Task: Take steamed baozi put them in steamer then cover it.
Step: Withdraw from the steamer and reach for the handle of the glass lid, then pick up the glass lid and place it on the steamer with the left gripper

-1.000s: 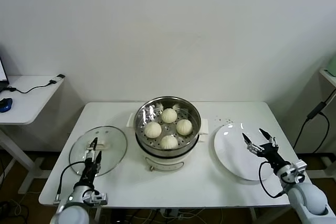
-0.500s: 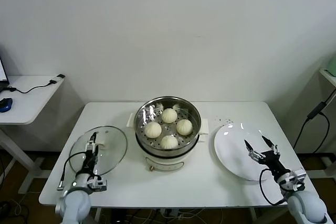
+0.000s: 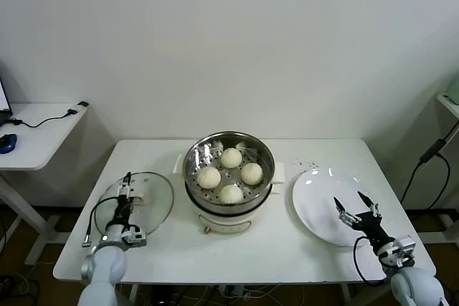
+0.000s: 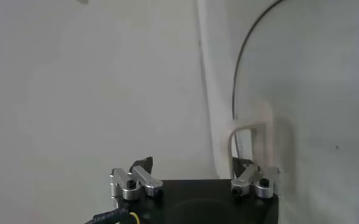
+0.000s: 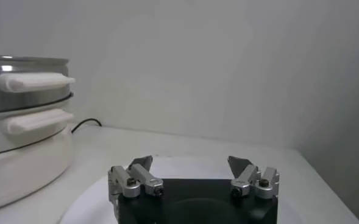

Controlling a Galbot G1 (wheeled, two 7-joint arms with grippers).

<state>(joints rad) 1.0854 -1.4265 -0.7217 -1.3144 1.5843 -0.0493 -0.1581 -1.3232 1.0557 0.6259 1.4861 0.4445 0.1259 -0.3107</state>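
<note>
Several cream-white baozi (image 3: pixel 231 158) lie inside the shiny steamer (image 3: pixel 228 150) at the table's middle; the steamer (image 5: pixel 21 91) also shows in the right wrist view. The clear glass cover (image 3: pixel 154 209) lies flat on the table to the left, white handle (image 3: pixel 140 193) up. My left gripper (image 3: pixel 125 190) hangs low over the cover, right beside the handle (image 4: pixel 250 135). The left gripper (image 4: pixel 191 165) stands open, with the handle by one of its fingertips (image 4: pixel 243 165). My right gripper (image 3: pixel 353 206) is open and empty over the near part of the white plate (image 3: pixel 315 198).
The white plate (image 5: pixel 307 195) on the right is bare. A side table (image 3: pixel 36 130) with cables stands beyond the table's left edge. The steamer's white base (image 3: pixel 226 218) faces the front edge.
My left gripper has moved farther over the cover, up to its handle. My right gripper has sunk a little lower over the plate.
</note>
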